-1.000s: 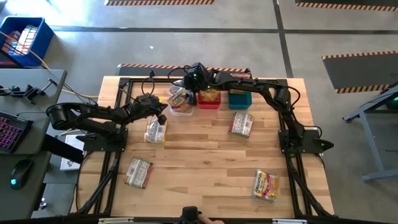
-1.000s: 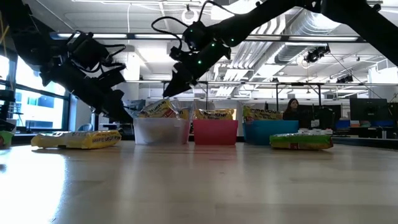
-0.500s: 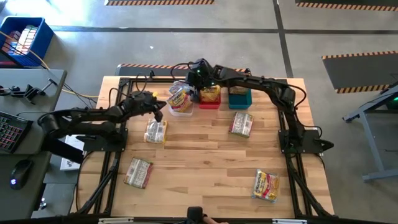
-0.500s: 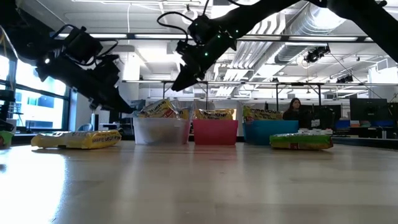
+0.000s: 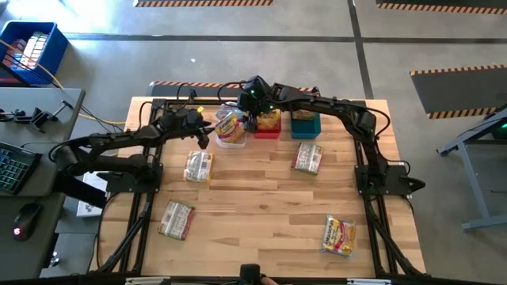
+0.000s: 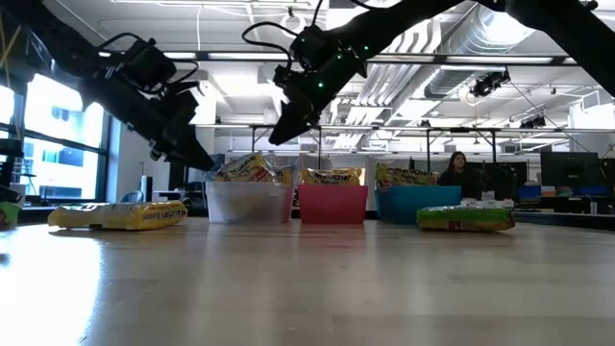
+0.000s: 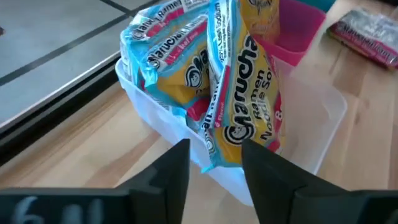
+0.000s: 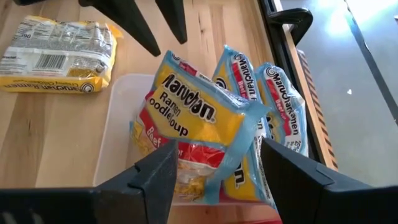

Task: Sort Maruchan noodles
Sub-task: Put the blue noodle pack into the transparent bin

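While both arms crowd the clear bin point(image 5: 230, 136) in the high view, that bin serves as landmark. Left gripper point(image 5: 203, 136) sits just beside its outer side; right gripper point(image 5: 249, 108) hangs above its far edge, toward the red bin point(image 5: 267, 127). The teal bin point(image 5: 305, 125) stands just right of the red one. Four Maruchan packets lie loose on the table point(image 5: 261, 222): yellow packet point(image 5: 198, 166) near the clear bin, dark-printed packet point(image 5: 307, 157) just in front of the teal bin, two more point(image 5: 177, 219) point(image 5: 338, 235) well apart at the near side.

Low view: left gripper point(image 6: 197, 159) hangs at the clear bin's point(image 6: 249, 202) rim, right gripper point(image 6: 285, 130) above it. Packets stand up out of all three bins.

Left wrist view: fingers point(image 7: 180, 168) apart, nothing between them; blue-and-yellow beef packets point(image 7: 242, 106) are stacked on edge in the clear bin just ahead.

Right wrist view: fingers point(image 8: 163, 171) apart, empty, over the same packets point(image 8: 193, 130); the yellow packet point(image 8: 59, 56) lies beyond.

Judgement: the packets were already in the clear bin and both claws are free. Next move calls for closing the left gripper on a packet in the clear bin.
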Robot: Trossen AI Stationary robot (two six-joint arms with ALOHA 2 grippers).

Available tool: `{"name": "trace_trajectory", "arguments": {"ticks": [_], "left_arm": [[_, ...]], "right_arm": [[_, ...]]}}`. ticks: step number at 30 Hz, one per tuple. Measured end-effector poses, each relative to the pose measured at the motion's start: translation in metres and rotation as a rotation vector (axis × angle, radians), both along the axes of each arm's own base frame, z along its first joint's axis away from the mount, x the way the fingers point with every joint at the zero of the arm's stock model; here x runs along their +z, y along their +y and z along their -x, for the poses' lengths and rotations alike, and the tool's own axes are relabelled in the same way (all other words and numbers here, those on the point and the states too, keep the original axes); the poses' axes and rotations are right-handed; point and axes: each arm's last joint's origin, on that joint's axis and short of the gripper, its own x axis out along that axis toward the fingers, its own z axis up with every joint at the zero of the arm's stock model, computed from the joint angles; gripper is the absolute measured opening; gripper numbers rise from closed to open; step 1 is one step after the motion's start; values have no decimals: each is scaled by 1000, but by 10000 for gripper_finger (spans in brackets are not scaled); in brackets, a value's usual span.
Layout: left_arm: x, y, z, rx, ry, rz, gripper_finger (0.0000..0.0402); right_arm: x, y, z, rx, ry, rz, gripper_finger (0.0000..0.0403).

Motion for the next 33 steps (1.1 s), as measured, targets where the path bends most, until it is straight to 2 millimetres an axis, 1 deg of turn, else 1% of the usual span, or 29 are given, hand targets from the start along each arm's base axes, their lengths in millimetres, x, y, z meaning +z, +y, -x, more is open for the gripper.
{"name": "trace_trajectory", "arguments": {"ticks": [4,9,11,13,15,19,20,25,33], "left_arm": [[-4,5,-6,-4,36,23,151],[-10,12,-15,-56,93,11,148],[-12,13,-18,-99,99,12,137],[-11,15,-19,-117,103,0,117],[-11,15,-20,-134,111,-24,89],[-9,16,-21,-160,118,-70,20],[-9,16,-21,-165,118,-83,10],[-5,16,-24,-197,119,-181,7],[3,17,-31,-175,181,-404,1]], "right_arm": [[-1,0,0,0,7,-3,211],[-2,1,2,1,26,-12,211],[-3,1,2,-1,33,-14,211],[-3,1,2,-2,40,-15,211],[-4,1,3,-4,43,-16,211],[-4,0,3,-4,44,-17,211],[-4,0,3,-3,45,-15,211],[-5,1,5,13,69,-9,211],[-8,1,7,11,102,-21,211]]}}
